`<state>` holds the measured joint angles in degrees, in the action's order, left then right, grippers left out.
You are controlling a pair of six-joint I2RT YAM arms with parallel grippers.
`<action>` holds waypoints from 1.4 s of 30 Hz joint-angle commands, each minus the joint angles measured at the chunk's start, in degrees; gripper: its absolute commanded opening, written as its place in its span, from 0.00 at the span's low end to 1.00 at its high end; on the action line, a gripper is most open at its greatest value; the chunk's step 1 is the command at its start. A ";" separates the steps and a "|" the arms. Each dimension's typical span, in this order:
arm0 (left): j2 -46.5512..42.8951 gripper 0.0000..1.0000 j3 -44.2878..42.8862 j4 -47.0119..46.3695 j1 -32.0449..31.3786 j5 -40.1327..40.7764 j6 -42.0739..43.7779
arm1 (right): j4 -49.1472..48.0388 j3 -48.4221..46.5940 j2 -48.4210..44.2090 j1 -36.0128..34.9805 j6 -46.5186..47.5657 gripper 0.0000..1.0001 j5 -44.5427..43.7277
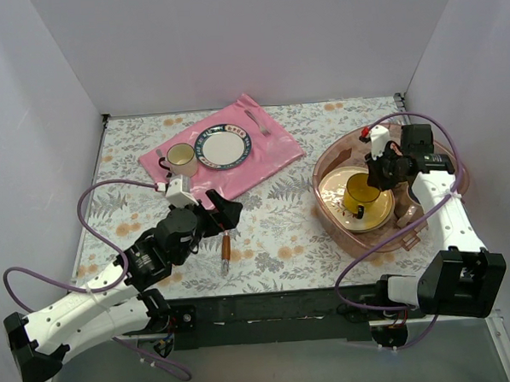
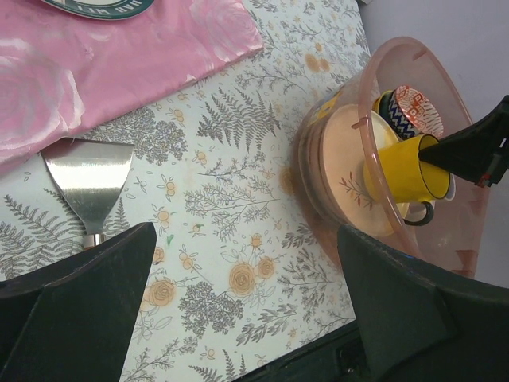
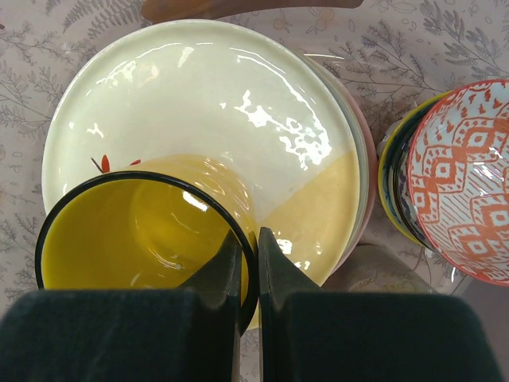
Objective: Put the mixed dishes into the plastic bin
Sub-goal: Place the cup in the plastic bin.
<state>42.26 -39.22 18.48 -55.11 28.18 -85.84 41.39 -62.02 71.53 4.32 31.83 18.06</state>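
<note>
The translucent pink-brown plastic bin point(image 1: 326, 157) stands at the right; it also shows in the left wrist view point(image 2: 374, 79). Inside lies a stack of cream plates point(image 1: 334, 206), also in the right wrist view point(image 3: 238, 95), with stacked patterned bowls point(image 3: 461, 183) beside them. My right gripper point(image 1: 376, 185) is shut on the rim of the yellow mug point(image 3: 135, 239), one finger inside and one outside, holding it on or just above the top plate. The mug also shows in the top view point(image 1: 358, 194) and the left wrist view point(image 2: 406, 167). My left gripper point(image 1: 226, 211) is open and empty over the floral cloth.
A pink mat point(image 1: 270, 152) at the back holds a white plate with a dark blue rim point(image 1: 224, 147), a cream mug point(image 1: 181, 158) and a fork point(image 1: 256, 121). A spatula point(image 1: 226, 248) lies by my left gripper; its blade shows in the left wrist view point(image 2: 87, 179).
</note>
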 commanded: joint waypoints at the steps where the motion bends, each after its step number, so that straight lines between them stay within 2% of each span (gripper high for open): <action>1: -0.16 0.98 -1.74 0.86 1.41 -1.90 1.03 | -3.77 -0.03 -1.30 -0.62 0.07 0.07 0.83; 16: -0.51 0.98 -2.09 1.38 2.64 -3.22 1.12 | -4.38 0.85 -1.13 -1.24 0.07 0.14 0.39; 22: -0.95 0.98 -2.26 2.00 2.90 -3.22 1.03 | -4.30 0.76 -1.48 -1.24 0.07 0.22 0.48; 31: -1.92 0.98 -3.14 2.88 2.91 -3.31 1.38 | -2.72 -1.96 -2.53 -1.24 0.24 0.43 0.83; 36: -2.18 0.98 -4.72 4.28 3.08 -3.31 2.87 | -1.75 -6.00 -5.25 -0.98 -1.24 0.67 0.30; 37: -2.27 0.98 -5.25 4.37 3.17 -3.31 3.14 | -1.57 -7.23 -5.78 -0.98 -1.68 0.75 0.39; 42: -2.18 0.98 -7.36 5.69 3.96 -3.05 5.07 | -2.18 -10.31 -9.38 0.60 -6.42 0.95 1.97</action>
<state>40.99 -43.24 22.39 -52.12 24.77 -83.44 40.40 -67.85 65.91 3.55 29.58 18.22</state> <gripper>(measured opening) 0.982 0.898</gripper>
